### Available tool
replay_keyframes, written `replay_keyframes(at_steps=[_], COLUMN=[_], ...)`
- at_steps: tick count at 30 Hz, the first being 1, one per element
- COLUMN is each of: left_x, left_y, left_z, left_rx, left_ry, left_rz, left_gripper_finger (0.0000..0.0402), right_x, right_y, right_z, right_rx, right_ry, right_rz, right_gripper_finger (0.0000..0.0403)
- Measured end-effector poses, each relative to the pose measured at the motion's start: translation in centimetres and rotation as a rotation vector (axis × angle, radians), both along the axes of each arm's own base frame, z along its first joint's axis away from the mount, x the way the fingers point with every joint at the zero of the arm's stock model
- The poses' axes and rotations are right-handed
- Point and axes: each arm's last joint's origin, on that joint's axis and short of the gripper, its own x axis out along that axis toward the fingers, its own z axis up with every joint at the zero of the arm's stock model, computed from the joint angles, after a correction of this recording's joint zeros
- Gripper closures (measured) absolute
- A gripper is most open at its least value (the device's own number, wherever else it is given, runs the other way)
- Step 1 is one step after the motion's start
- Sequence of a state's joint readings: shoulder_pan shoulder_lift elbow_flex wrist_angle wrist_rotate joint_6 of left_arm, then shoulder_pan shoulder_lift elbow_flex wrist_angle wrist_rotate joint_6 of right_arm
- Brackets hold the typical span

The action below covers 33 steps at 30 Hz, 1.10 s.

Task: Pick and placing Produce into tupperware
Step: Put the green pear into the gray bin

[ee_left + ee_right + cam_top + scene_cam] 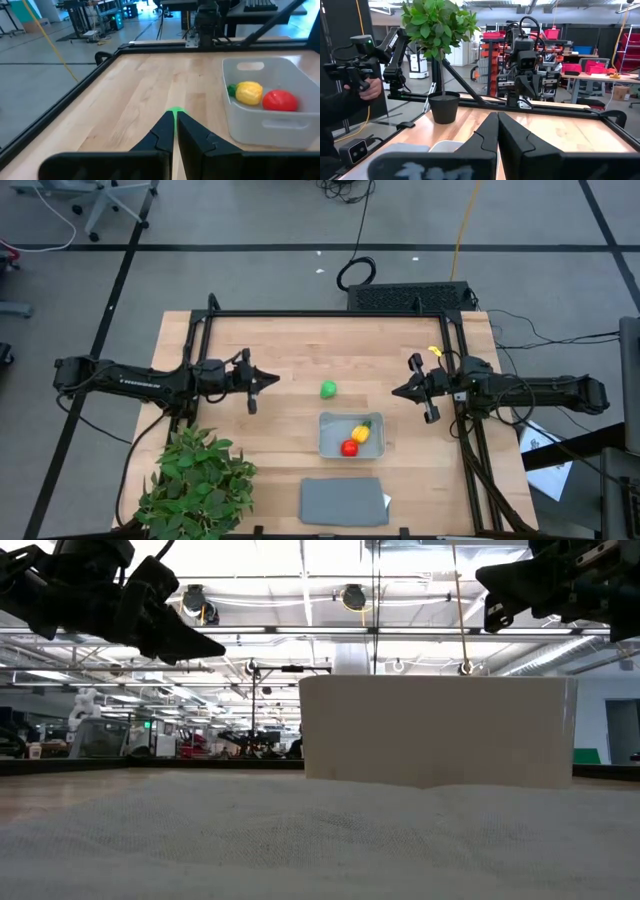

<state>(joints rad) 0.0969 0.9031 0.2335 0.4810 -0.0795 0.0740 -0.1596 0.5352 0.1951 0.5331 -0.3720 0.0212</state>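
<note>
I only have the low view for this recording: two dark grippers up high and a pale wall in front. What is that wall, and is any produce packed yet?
Observer: The wall is the shallow pale grey-blue plastic tupperware. A round red toy fruit lies inside it.
Operator: Only the red one?
Observer: No, the yellow toy with a green tip lies beside it in the container.
Operator: And the third piece?
Observer: The round green toy sits on the bare wood table, outside the container.
Operator: Is either gripper holding anything?
Observer: No. The left gripper and right gripper are both shut and empty, one on each side of the green toy.
</note>
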Motion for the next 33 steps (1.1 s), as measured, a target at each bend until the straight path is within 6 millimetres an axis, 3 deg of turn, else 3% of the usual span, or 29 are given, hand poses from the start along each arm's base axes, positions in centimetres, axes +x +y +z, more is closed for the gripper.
replay_keyframes(at_steps=[13, 19, 26, 33], left_x=[2.5, 4.2, 7.0, 9.7], left_y=[1.4, 2.5, 3.2, 3.7], left_z=[5.5, 5.6, 5.6, 7.0], left_rx=[-0.161, -0.238, -0.203, -0.176], left_ry=[0.163, 0.28, 0.341, 0.33], left_rz=[0.136, 0.158, 0.101, 0.061], left_gripper_finger=[0.0376, 0.0376, 0.0376, 0.0376], right_x=[0.0, 0.0, 0.0, 0.0], right_y=[0.0, 0.0, 0.0, 0.0], right_z=[0.0, -0.1, -0.2, -0.2], right_rx=[-0.006, -0.004, -0.003, -0.003], right_ry=[0.001, 0.013, 0.022, 0.024], right_rz=[-0.001, -0.001, -0.001, -0.001], right_gripper_finger=[0.0403, 0.0403, 0.0403, 0.0403])
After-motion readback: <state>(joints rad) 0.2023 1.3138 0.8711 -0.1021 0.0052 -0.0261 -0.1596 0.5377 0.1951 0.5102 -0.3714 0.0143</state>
